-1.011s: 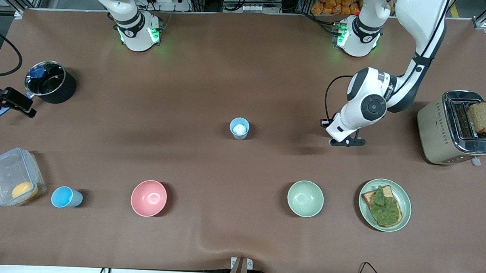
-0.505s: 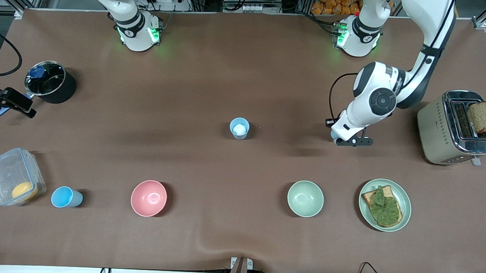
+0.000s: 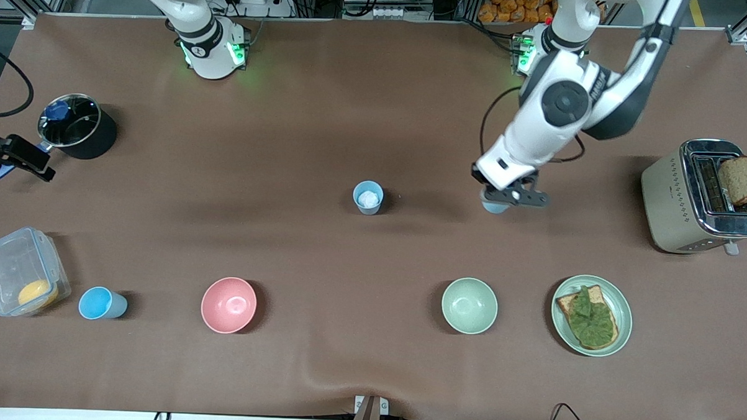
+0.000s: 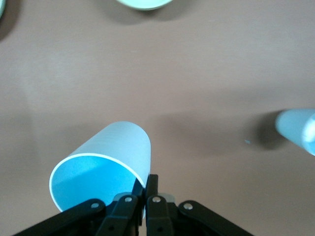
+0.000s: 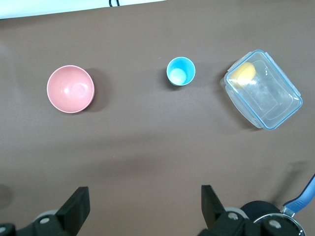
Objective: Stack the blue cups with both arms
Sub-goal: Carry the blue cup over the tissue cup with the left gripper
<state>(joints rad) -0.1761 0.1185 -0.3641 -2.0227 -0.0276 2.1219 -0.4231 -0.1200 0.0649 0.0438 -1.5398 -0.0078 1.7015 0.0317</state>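
My left gripper (image 3: pixel 509 197) is shut on the rim of a blue cup (image 3: pixel 493 207), with one finger inside and one outside. It holds that cup (image 4: pixel 106 164) up over the table; the left gripper (image 4: pixel 146 183) pinches the rim edge. A second blue cup (image 3: pixel 368 197) stands upright mid-table, toward the right arm's end from the held one, and is seen as a blue cup (image 4: pixel 297 130) in the left wrist view. A third blue cup (image 3: pixel 100 303) stands beside the clear box. My right gripper (image 5: pixel 142 206) hangs open and empty high over the table near the black pot.
A pink bowl (image 3: pixel 228 304) and a pale green bowl (image 3: pixel 469 305) sit near the front camera. A plate with toast (image 3: pixel 591 315) and a toaster (image 3: pixel 700 196) are at the left arm's end. A clear box (image 3: pixel 22 271) and black pot (image 3: pixel 77 127) are at the right arm's end.
My left gripper has risen with the blue cup and carried it toward the cup in the middle of the table. The right arm has not moved.
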